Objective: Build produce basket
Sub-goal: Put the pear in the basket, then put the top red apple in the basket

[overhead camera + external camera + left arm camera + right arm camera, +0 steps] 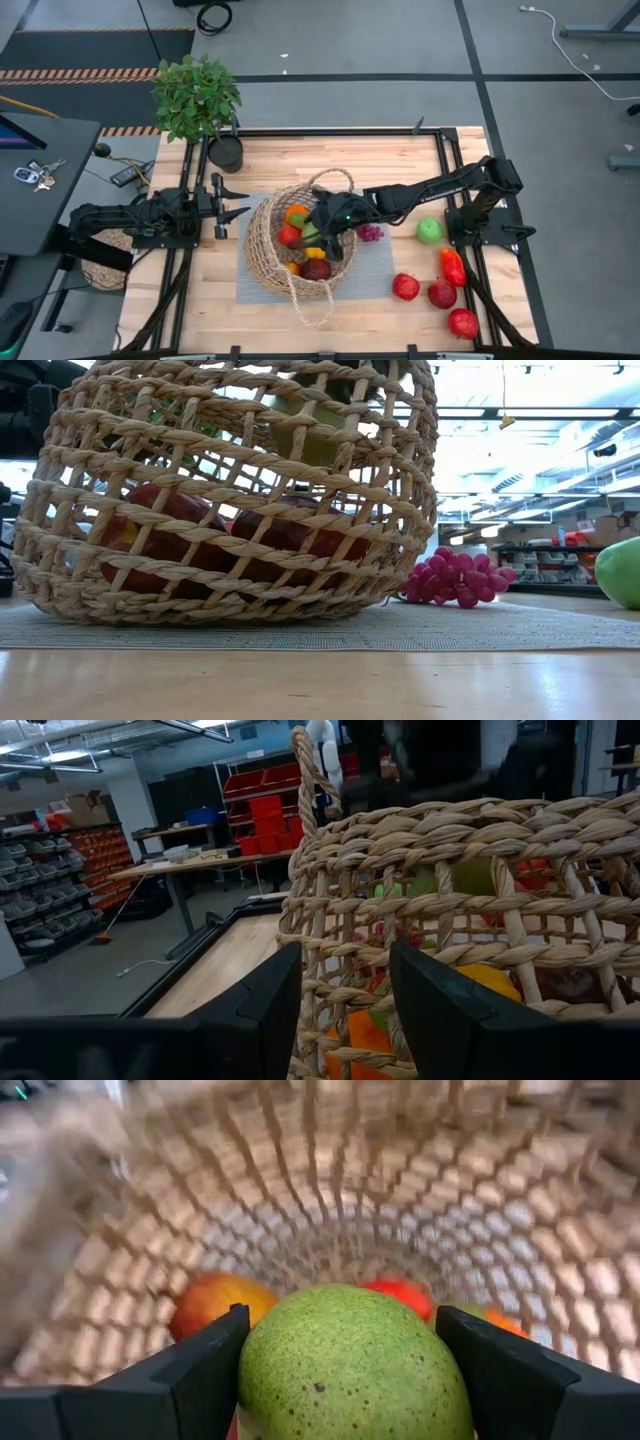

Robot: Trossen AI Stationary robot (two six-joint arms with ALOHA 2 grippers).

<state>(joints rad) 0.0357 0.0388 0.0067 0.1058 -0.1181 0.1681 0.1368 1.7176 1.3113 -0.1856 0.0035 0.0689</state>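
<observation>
The wicker basket (300, 245) stands on a grey mat (372, 272) at the centre of the wooden counter (300, 155) in the high view, its loop handles at its upper right and lower edge. Inside it lie an orange (297, 213), red apples (289, 236) and a dark plum (317, 269).

The right tool (322, 228) reaches in over the basket's right rim, near the frame's middle. In the right wrist view its two dark fingers (190, 1370) stand wide apart, clamped on either side of a speckled green pear (352, 1365), which is held above the fruit in the basket's bottom.

The left tool (235, 202) waits just left of the basket, its fingers (265, 1010) spread and holding nothing.

Right of the basket, a bunch of purple grapes (370, 232) rests at the mat's edge, a green apple (429, 231) lies farther right, and a red pepper (452, 266) and three red apples (441, 293) sit toward the lower right. A potted plant (197, 97) stands at the counter's upper left corner.
</observation>
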